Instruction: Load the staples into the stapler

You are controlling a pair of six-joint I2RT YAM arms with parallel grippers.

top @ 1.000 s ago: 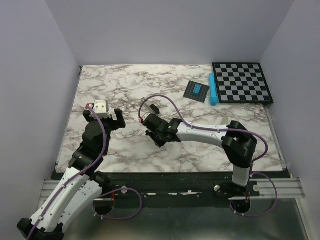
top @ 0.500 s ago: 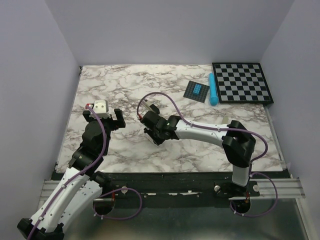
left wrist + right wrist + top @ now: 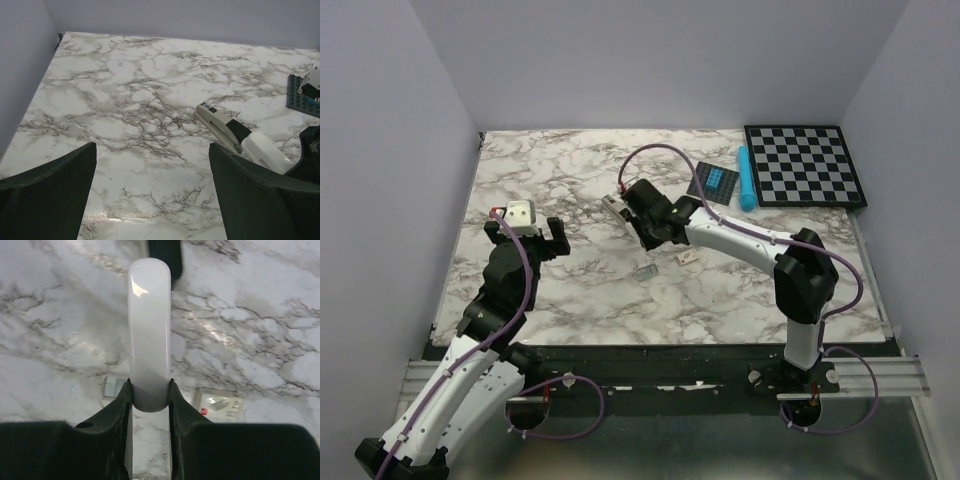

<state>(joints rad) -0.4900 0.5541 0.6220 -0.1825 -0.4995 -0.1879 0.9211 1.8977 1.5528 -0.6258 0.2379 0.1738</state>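
The right gripper (image 3: 149, 390) is clamping the near end of a glossy white oblong block (image 3: 148, 325) over the marble table (image 3: 125, 90), back of centre, as the loading of the stapler (image 3: 239, 131) is getting under way. The black stapler body is showing just past the block's far end, between it and a beige bar (image 3: 214, 118). Whether the three are joined, and whether the silver channel is lying exposed, cannot be told. The staple strip (image 3: 646, 270) is lying flat on the marble nearer the arm bases, its small white cardboard box (image 3: 687, 256) just beside it to the right, both apart from the stapler. The left gripper (image 3: 152, 150) is hanging over the table's left side, jaws spread wide with nothing between them. The work appears to be at the opening stage, with no staples in yet. The next move is likely calling for the channel to be bared and steadied, then a fine pinch on the thin, flat strip, for which the free left gripper is looking better placed. Against a second ago, the right arm is reaching farther back, having swung off the table's centre, so strip and box are now showing; the left arm is sitting where it was.
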